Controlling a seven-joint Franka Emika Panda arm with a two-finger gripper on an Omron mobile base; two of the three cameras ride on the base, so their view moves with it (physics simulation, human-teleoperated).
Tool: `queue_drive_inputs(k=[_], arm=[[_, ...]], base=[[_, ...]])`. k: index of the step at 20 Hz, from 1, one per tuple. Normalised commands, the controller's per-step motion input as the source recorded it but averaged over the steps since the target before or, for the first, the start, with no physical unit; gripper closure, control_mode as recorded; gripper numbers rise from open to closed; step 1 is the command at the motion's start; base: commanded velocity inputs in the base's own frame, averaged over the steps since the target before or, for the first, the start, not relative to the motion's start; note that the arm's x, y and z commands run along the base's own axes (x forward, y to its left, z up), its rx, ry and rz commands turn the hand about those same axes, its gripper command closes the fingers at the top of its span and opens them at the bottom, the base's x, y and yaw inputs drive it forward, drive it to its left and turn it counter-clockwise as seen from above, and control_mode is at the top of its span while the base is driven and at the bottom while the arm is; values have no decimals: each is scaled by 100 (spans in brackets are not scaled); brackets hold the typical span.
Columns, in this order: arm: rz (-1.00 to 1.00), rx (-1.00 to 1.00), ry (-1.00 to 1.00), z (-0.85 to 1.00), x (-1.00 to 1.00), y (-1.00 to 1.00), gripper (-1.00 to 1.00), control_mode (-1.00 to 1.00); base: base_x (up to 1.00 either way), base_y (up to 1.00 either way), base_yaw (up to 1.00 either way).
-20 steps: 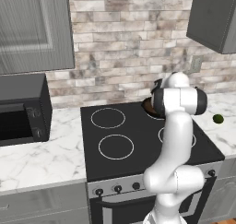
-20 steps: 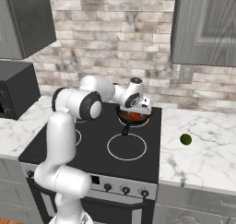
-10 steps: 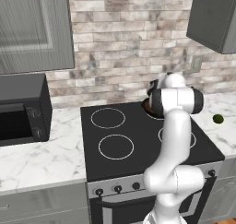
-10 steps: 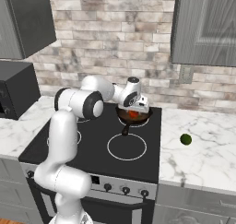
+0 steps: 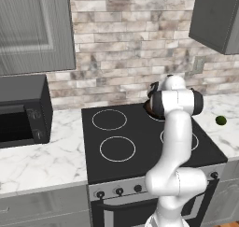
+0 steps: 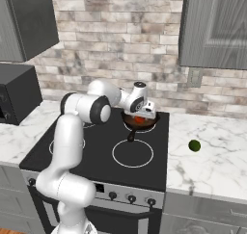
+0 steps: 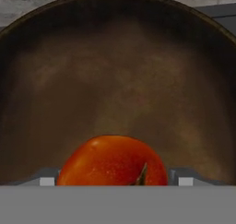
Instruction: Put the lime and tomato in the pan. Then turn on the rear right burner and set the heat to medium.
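The dark brown pan point(image 6: 147, 124) sits at the rear right of the black cooktop and covers the rear right burner. Its short black handle point(image 6: 131, 134) points toward the front. My gripper point(image 6: 141, 111) reaches down into the pan and is shut on the red-orange tomato point(image 6: 139, 119). In the hand view the tomato point(image 7: 113, 163) fits between my gripper's point(image 7: 115, 179) tips, with the pan's floor point(image 7: 115, 80) behind it. The green lime point(image 6: 194, 145) lies alone on the marble counter to the right of the stove, and the left base view has the lime point(image 5: 221, 120) too.
Four white-ringed burners mark the cooktop, the front right one point(image 6: 132, 153) just ahead of the pan handle. A row of knobs point(image 6: 130, 199) lines the stove front. A black microwave point(image 5: 21, 111) stands on the left counter. Grey cabinets hang above a brick wall.
The hand has barely shifted over the pan, and the tomato stays between its fingers. The lime has not moved.
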Motion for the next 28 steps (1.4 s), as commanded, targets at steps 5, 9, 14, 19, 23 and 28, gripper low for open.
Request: queue_drive_inputs(k=[5, 9, 14, 19, 23, 28], arm=[[-5, 0, 1, -1, 1, -9, -100, -100], [0, 0, 0, 0, -3, 0, -100, -100], [1, -1, 0, 16, -4, 2, -100, -100], [2, -1, 0, 30, -5, 0, -100, -100], [0, 0, 0, 34, -27, 0, -100, -100], [0, 0, 0, 22, -75, 0, -100, -100]], base=[[0, 0, 0], [0, 0, 0], [0, 0, 0], [0, 0, 0], [0, 0, 0], [0, 0, 0]])
